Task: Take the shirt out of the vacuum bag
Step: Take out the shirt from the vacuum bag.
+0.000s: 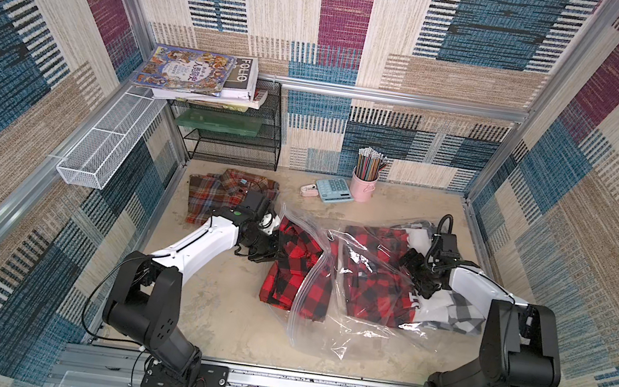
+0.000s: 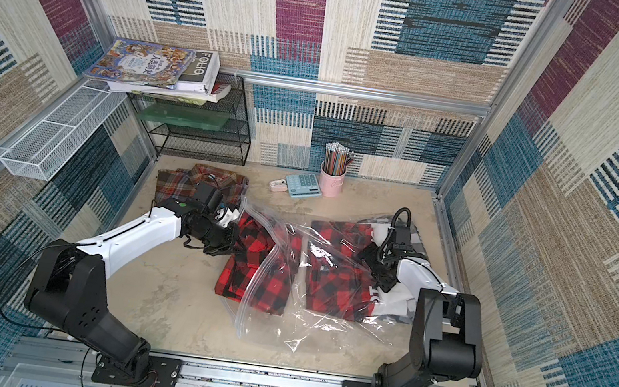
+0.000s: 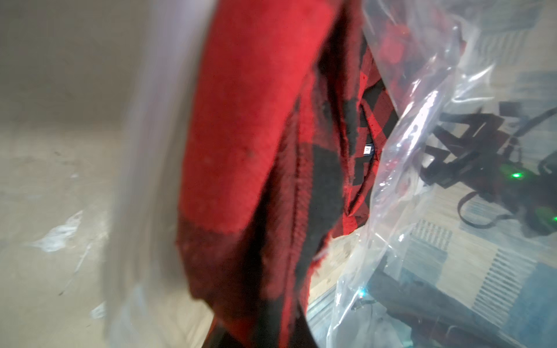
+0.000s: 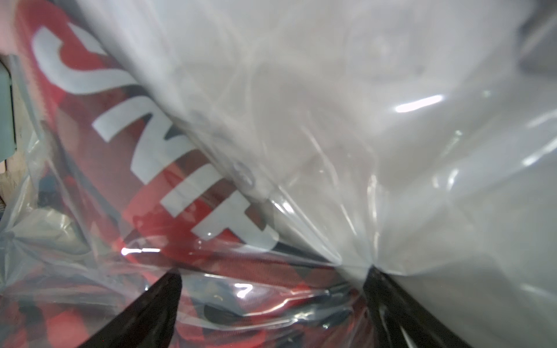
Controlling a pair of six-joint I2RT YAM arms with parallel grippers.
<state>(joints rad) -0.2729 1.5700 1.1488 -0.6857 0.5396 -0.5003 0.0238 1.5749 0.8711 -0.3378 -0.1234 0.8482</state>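
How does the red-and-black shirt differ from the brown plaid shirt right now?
The red-and-black shirt has a bold two-colour check; the brown plaid shirt is muted and multicoloured. The red one sits partly inside the vacuum bag; the brown one lies outside it. The left gripper is shut on the red one; nothing grips the brown one. Both are checked shirts.

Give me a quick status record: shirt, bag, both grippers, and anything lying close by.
shirt: red-and-black checked; one end lies outside the bag's mouth, the rest shows through the plastic
bag: clear, crumpled, mouth open toward the left arm
left gripper: shut on the shirt, outside the bag
right gripper: open, tips pressing down on the bag
nearby: brown checked shirt behind the left arm; grey checked cloth by the right arm
task: not done, shirt only partly out
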